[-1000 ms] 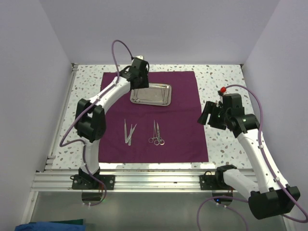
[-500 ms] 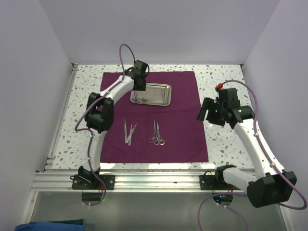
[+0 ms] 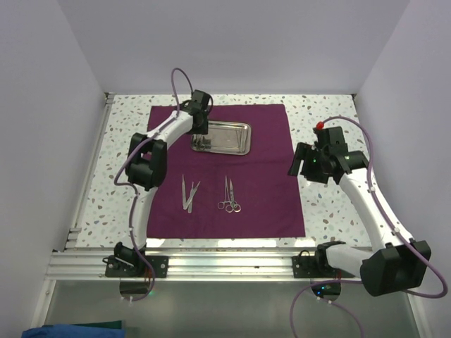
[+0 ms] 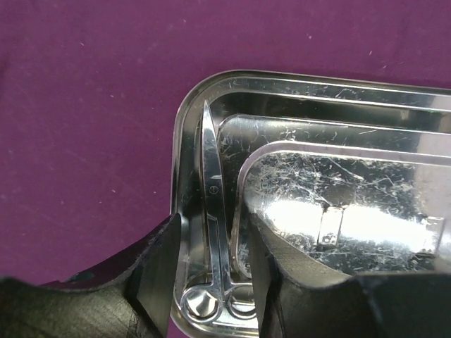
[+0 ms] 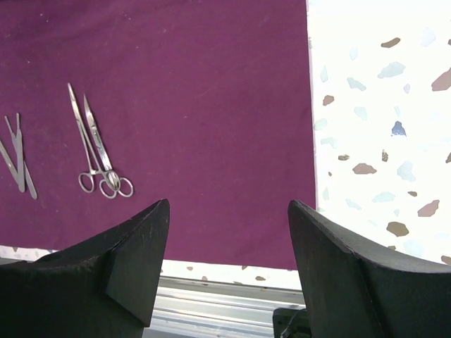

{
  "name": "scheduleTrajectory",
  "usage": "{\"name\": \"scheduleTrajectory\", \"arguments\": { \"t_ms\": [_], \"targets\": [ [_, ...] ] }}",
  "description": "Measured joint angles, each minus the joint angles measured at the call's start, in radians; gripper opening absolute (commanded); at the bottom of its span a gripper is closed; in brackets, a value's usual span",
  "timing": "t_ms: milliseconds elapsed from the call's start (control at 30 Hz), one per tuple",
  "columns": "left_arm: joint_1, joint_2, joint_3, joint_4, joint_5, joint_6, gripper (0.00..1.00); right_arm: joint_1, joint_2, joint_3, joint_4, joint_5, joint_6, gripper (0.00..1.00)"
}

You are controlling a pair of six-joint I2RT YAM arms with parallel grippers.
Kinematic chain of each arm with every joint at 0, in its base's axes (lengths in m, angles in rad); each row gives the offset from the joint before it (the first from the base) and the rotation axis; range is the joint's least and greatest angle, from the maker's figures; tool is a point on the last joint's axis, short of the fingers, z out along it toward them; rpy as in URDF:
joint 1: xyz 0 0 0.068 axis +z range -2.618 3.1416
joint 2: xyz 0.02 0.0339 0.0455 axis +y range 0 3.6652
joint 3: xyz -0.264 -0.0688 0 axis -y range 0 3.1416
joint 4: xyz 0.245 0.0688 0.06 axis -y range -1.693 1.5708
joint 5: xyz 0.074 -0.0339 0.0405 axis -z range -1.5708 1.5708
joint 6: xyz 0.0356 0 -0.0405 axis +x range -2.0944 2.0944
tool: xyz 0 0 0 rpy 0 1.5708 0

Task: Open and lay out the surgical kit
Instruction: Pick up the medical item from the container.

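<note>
The maroon cloth [image 3: 261,190] lies spread flat on the table. The steel tray [image 3: 229,137] sits on its far middle. My left gripper [image 4: 211,282] is down at the tray's left end [image 4: 184,141]. It is open, with one finger on each side of a pair of ring-handled scissors [image 4: 215,211] lying in the tray, a small gap on both sides. Tweezers [image 3: 189,193] and two ring-handled instruments [image 3: 229,196] lie on the cloth in front. My right gripper [image 5: 229,204] hovers open and empty over the cloth's right edge [image 5: 282,141].
Speckled tabletop [image 3: 331,211] shows around the cloth. Pale grey walls close in the left, right and far sides. An aluminium rail [image 3: 225,264] with both arm bases runs along the near edge. A purple cable [image 3: 180,77] loops above the left arm.
My left gripper has settled lower over the tray's left end and its jaws have narrowed around the scissors. The right arm has shifted slightly, still open.
</note>
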Motion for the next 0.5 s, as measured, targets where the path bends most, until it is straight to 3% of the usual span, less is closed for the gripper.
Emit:
{"name": "scheduleTrajectory", "arguments": {
  "t_ms": [333,500],
  "targets": [
    [0.000,0.026,0.004,0.011,0.010,-0.001,0.44,0.000,0.018,0.000,0.000,0.000,0.000,0.72],
    [0.005,0.041,0.023,0.015,0.010,-0.011,0.38,0.000,0.021,0.000,0.000,0.002,0.000,0.72]
  ]
}}
